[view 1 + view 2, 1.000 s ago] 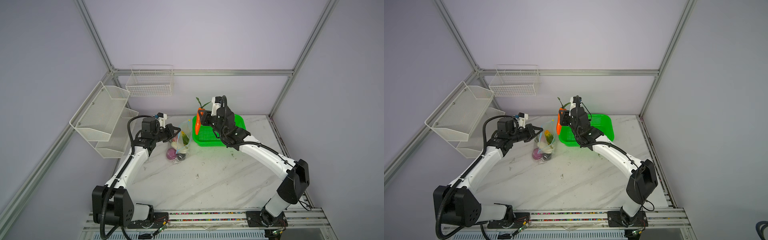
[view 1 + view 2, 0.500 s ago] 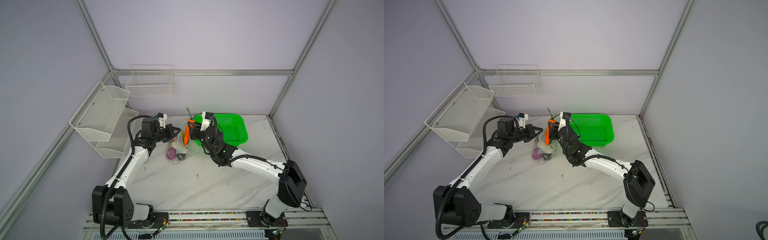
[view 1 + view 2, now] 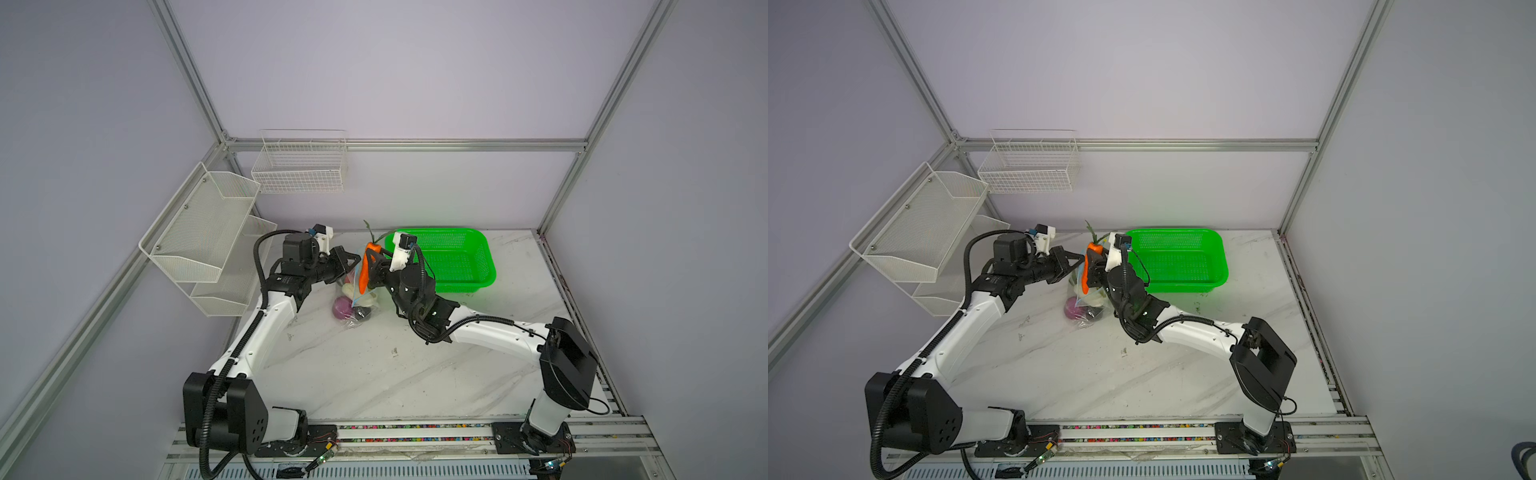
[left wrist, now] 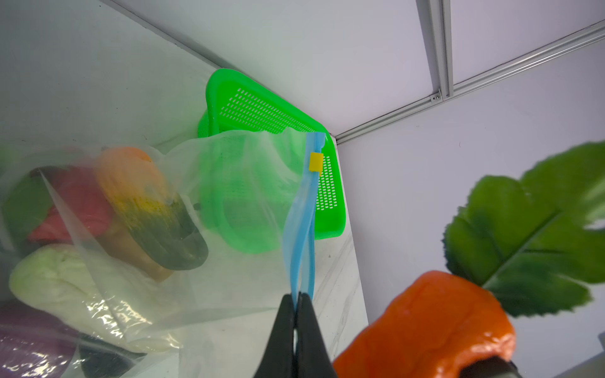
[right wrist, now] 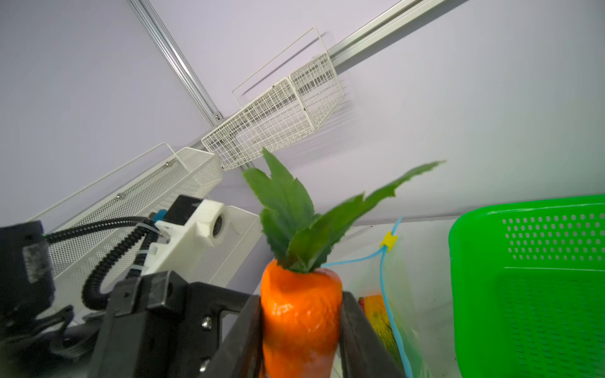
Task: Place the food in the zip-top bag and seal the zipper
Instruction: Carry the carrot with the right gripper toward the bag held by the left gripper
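The clear zip-top bag stands on the marble table with its mouth held up. My left gripper is shut on the light blue zipper, and the yellow slider sits further along the strip. Inside the bag I see a red pepper, a white oblong, a yellow-and-dark piece and a purple onion. My right gripper is shut on the orange carrot, leaves upward, right at the bag's mouth beside the zipper.
A green perforated basket stands at the back, just right of the bag. A white wire basket hangs on the back wall and a white mesh shelf on the left wall.
My right arm has carried the carrot leftward from over the green basket to the bag's mouth. The left gripper has kept its hold on the zipper and stayed in place.
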You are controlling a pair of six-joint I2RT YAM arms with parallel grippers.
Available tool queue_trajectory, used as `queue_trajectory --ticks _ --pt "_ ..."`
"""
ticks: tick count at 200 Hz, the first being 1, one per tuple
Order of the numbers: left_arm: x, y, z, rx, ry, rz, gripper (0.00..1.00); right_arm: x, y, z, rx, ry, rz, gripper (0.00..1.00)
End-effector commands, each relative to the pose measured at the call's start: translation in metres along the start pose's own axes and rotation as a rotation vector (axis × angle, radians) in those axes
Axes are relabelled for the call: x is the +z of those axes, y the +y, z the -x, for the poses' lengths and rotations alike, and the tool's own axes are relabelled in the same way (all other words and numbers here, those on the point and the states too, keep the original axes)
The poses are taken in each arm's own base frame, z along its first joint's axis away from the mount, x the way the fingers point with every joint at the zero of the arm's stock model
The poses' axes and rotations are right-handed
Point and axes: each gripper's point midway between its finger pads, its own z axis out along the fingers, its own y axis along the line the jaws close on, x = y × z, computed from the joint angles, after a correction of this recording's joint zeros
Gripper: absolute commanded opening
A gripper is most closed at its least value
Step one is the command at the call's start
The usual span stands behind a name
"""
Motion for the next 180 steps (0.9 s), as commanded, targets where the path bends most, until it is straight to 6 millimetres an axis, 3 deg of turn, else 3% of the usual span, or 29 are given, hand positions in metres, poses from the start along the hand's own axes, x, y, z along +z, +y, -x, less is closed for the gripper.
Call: queue_trajectory --ticks 1,122,180 --pt "-0.029 -0.052 0.03 0.084 -0.096 -0.083 0.0 0.002 0.002 0.003 -0.021 -0.043 -0.008 0.37" --pt "-0.039 -0.067 0.041 0.108 -0.126 -0.098 0.0 0.002 0.017 -0.007 -0.07 -0.007 0.042 0.38" --pt "-0.039 -0.067 0.04 0.108 -0.125 -0.098 0.0 0.005 0.018 -0.015 -0.084 0.028 0.041 0.44"
